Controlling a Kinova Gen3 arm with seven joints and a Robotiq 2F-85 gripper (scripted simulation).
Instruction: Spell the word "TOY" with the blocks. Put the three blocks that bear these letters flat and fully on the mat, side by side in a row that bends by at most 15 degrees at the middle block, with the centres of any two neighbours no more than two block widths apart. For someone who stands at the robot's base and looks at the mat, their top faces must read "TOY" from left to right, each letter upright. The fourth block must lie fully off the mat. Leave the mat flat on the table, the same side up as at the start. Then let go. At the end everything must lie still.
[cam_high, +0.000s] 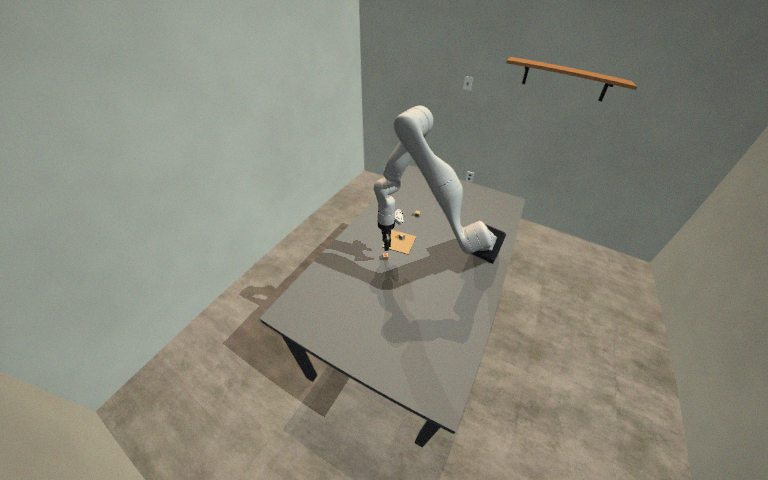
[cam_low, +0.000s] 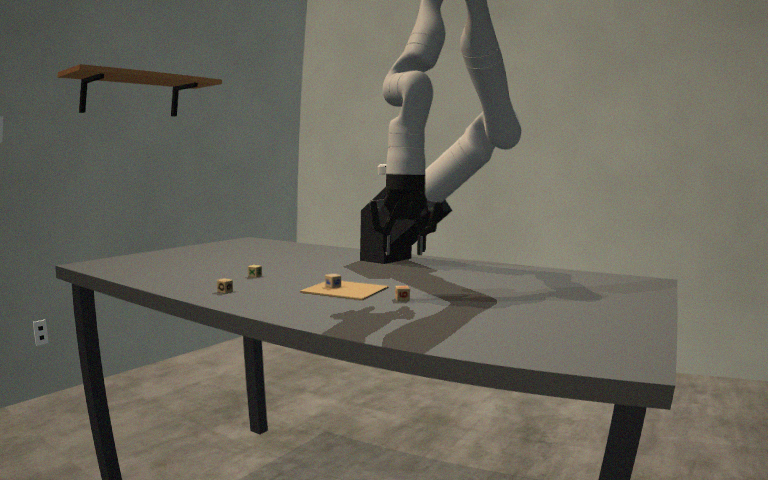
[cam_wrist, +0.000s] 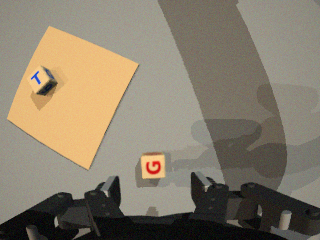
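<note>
The tan mat (cam_high: 406, 244) (cam_low: 356, 290) (cam_wrist: 83, 116) lies flat on the table. A block with a blue T (cam_high: 400, 236) (cam_low: 333, 280) (cam_wrist: 43, 80) sits on it. A block with a red G (cam_high: 385, 255) (cam_low: 402, 293) (cam_wrist: 152, 166) lies on the table just off the mat's edge. My gripper (cam_high: 386, 245) (cam_low: 404, 249) (cam_wrist: 155, 186) hangs above the G block, part open and empty, with a finger to each side of it in the wrist view. A block with an O (cam_low: 224, 285) and a block with a green letter (cam_low: 254, 271) lie on the table away from the mat.
The grey table (cam_high: 396, 339) (cam_low: 538, 333) carries the arm's black base (cam_high: 492, 244) near the middle of one long edge. One small block (cam_high: 416, 213) lies beyond the mat in the top view. A wooden shelf (cam_high: 569, 72) (cam_low: 135, 76) hangs on the wall.
</note>
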